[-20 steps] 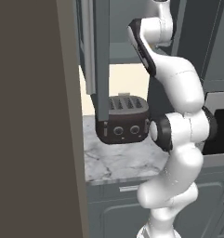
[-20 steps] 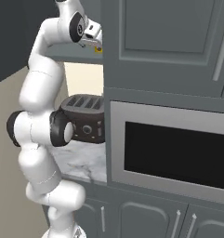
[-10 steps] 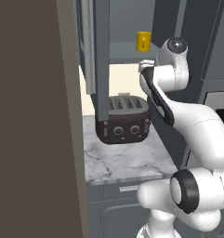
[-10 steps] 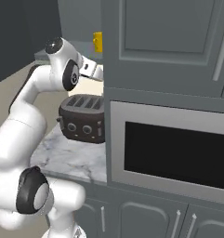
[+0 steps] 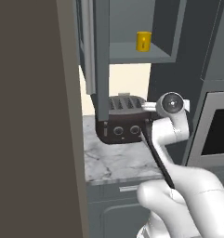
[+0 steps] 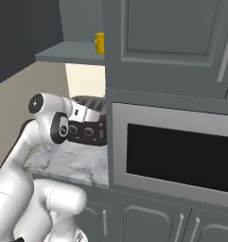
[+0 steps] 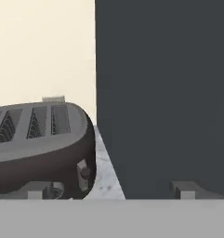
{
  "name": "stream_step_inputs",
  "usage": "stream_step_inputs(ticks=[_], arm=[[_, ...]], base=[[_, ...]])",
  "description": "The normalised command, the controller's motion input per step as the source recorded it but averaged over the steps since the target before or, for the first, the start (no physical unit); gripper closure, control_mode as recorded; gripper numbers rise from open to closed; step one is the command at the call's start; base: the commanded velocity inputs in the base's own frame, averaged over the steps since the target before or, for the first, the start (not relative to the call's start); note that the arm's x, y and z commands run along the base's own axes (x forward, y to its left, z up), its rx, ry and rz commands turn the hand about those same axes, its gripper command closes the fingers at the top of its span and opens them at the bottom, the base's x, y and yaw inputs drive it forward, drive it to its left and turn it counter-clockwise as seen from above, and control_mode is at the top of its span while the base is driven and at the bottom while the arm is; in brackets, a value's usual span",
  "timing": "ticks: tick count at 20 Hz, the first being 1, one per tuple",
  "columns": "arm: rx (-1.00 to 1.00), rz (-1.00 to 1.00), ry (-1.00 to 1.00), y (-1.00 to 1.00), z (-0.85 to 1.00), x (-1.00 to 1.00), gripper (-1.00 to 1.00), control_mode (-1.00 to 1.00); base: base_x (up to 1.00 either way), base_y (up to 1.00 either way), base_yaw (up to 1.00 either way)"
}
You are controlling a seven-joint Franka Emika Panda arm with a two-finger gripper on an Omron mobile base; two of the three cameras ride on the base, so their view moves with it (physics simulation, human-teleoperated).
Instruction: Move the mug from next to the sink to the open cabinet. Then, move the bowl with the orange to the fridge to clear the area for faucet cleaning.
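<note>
The mug (image 5: pixel 142 41) stands upright on the shelf of the open cabinet (image 5: pixel 132 51), well above the end effector (image 7: pixel 108 190) and apart from it. The end effector is down at counter (image 5: pixel 118 162) level with its jaws spread wide, holding nothing; its fingertips (image 7: pixel 39 189) show in the hand view. Just ahead of it sits a dark toaster (image 7: pixel 39 144), with a dark cabinet side panel (image 7: pixel 164 93) beside that.
</note>
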Motion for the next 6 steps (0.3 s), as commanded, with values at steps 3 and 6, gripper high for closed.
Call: stream_step_inputs(ticks=[3,6], arm=[[0.03,0.01,0.00,-0.06,0.00,0.00,-1.00,-1.00],[-0.03,0.05,-0.24,0.06,0.00,-0.67,-1.00,-1.00]], base=[[0.00,0.00,0.00],[0.00,0.00,0.00]])
